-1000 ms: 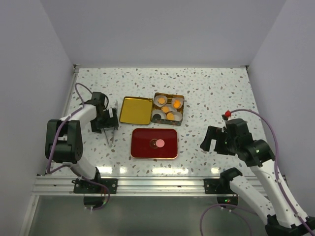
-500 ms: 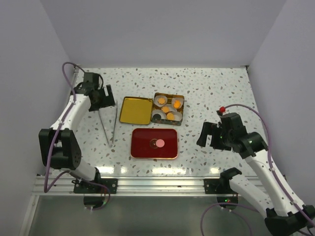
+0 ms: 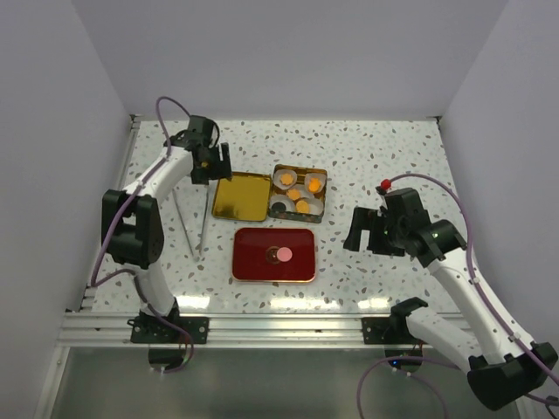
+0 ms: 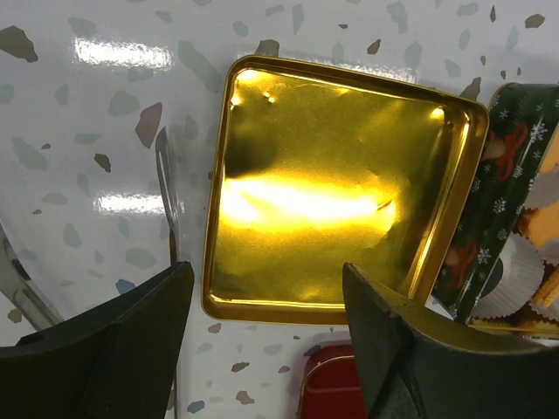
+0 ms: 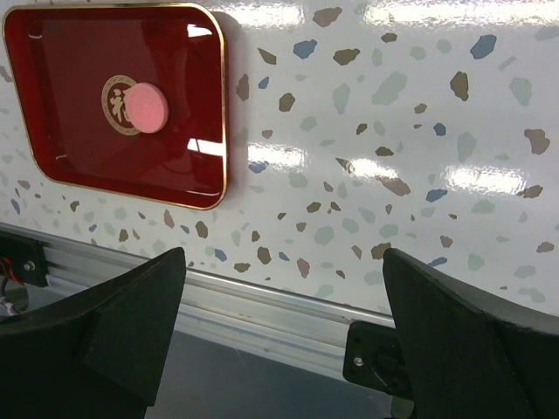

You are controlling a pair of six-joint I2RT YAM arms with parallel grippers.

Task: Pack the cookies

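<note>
pink cookie (image 5: 146, 95): light, thin, brittle (judged by look); pinch edges gently. left gripper (image 4: 266, 279), right gripper (image 5: 284, 262) wide open, empty.

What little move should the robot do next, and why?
Probably the left gripper should move down to the gold lid and close. That lid lies beside the green cookie tin, and the gripper is open and empty above the lid.

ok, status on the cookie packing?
Both open, empty: left gripper over gold lid, right gripper right of red tray. One pink cookie on it, orange cookies in tin. Nothing blocking; tongs lie left.
</note>
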